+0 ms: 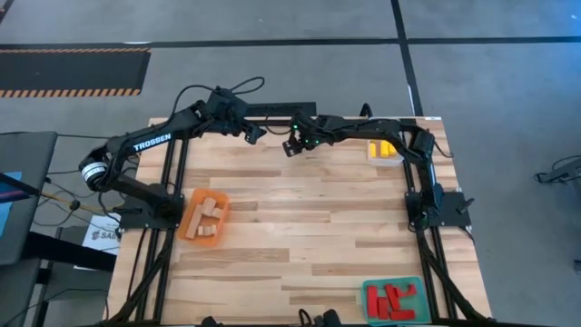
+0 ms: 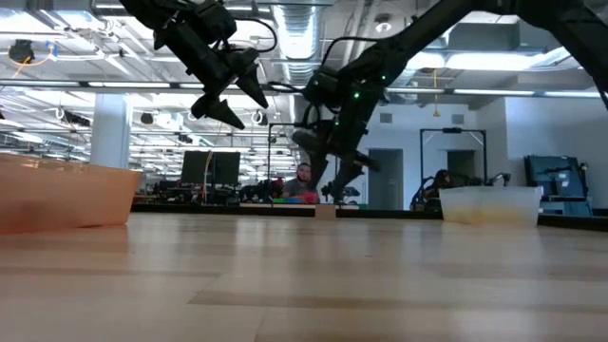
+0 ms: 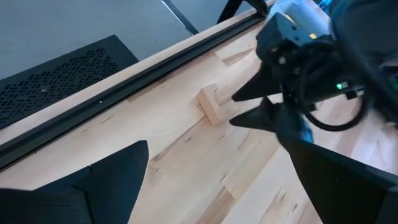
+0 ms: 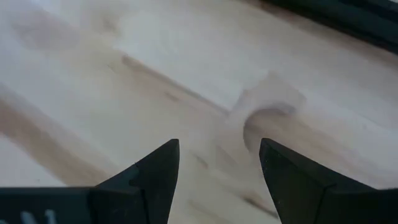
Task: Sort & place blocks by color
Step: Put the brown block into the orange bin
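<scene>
Wooden arch block (image 3: 211, 106) sits alone by the table's far edge, and the right gripper (image 4: 219, 163), fingers spread, should straddle it squarely before closing, while the left gripper (image 1: 255, 133) hovers close by, wide open.

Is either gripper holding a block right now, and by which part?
Neither. The right gripper hangs open above the wooden arch block; the left gripper is open and empty.

Sorted blocks: wood (image 1: 205, 219) in orange tray, yellow (image 1: 382, 149) in clear, red (image 1: 392, 301) in green; one wood arch (image 3: 211, 106) loose.
</scene>
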You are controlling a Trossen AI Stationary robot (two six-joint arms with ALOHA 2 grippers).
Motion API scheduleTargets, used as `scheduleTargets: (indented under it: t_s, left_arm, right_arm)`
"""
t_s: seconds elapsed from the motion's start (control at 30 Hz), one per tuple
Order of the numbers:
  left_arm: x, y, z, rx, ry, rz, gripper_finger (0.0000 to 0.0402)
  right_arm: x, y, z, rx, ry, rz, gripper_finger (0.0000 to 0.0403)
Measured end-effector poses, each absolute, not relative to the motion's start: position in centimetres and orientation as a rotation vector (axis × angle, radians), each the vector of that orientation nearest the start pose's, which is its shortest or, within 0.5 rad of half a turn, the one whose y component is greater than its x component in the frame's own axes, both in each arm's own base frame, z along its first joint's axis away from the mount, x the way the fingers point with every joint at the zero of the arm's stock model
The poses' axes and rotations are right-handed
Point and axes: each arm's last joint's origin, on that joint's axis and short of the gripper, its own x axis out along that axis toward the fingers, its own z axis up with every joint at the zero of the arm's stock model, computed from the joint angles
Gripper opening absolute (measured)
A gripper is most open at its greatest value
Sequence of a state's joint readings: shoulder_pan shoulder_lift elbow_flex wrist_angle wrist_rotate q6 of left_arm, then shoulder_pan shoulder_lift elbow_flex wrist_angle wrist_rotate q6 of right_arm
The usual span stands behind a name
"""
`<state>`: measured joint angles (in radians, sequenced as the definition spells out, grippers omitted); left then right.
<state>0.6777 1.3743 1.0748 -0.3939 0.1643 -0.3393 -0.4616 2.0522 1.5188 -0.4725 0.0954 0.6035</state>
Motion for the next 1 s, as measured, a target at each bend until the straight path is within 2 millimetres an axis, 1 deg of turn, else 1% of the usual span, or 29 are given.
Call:
scheduleTargets:
  t_s: [0.07, 0.17, 0.2, 0.27, 0.4, 0.6, 0.73, 0.83, 0.9, 1.0]
  left_arm:
    - [23.2, 18.1, 28.6, -0.604, 0.556, 0.588, 0.0380]
    - [23.2, 18.0, 28.6, -0.595, 0.565, 0.581, 0.0380]
    - [23.2, 18.0, 28.5, -0.593, 0.568, 0.580, 0.0380]
    - [23.2, 18.0, 28.5, -0.586, 0.571, 0.577, 0.0380]
    - [23.2, 18.0, 28.5, -0.586, 0.580, 0.578, 0.0380]
    - [23.1, 17.9, 28.4, -0.569, 0.601, 0.570, 0.0380]
    - [23.1, 17.9, 28.3, -0.563, 0.605, 0.568, 0.0380]
    - [23.1, 17.9, 28.3, -0.563, 0.606, 0.568, 0.0380]
    - [23.1, 17.9, 28.3, -0.558, 0.607, 0.567, 0.0380]
    - [23.1, 17.9, 28.3, -0.550, 0.610, 0.564, 0.0380]
  right_arm:
    - [39.1, -20.0, 17.6, 0.748, 0.815, -0.842, 0.0244]
    - [39.0, -20.4, 16.0, 0.778, 0.866, -0.872, 0.0244]
    - [39.2, -20.5, 15.4, 0.789, 0.860, -0.859, 0.0244]
    - [39.6, -20.6, 14.8, 0.809, 0.850, -0.828, 0.0244]
    - [40.4, -20.6, 16.0, 0.805, 0.797, -0.834, 0.0244]
    - [40.0, -20.9, 15.7, 0.796, 0.814, -0.872, 0.0241]
    - [40.1, -20.9, 15.7, 0.816, 0.805, -0.871, 0.0227]
    - [40.0, -20.8, 15.7, 0.838, 0.824, -0.834, 0.0215]
    - [39.9, -20.9, 16.1, 0.855, 0.822, -0.811, 0.0208]
    - [39.6, -21.0, 17.3, 0.852, 0.794, -0.795, 0.0200]
